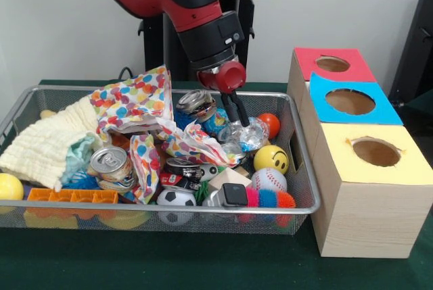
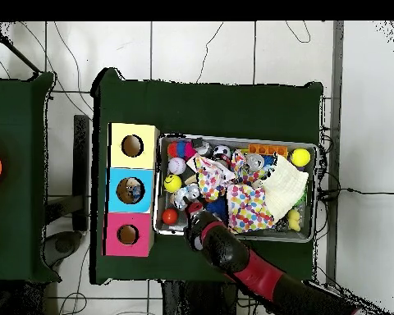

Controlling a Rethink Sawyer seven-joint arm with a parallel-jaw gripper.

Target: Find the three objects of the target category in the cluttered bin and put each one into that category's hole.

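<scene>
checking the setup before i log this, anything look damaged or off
The yellow box's hole has a ragged, torn-looking rim, unlike the clean red and blue ones. In the overhead view something sits inside the blue box's hole. Otherwise only bin clutter.

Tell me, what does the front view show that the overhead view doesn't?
Front only: the gripper down among crinkled plastic. Overhead only: something lying inside the blue box's hole, and the whole green table. Both: the wire bin, the dotted cloth, and three coloured boxes.
</scene>
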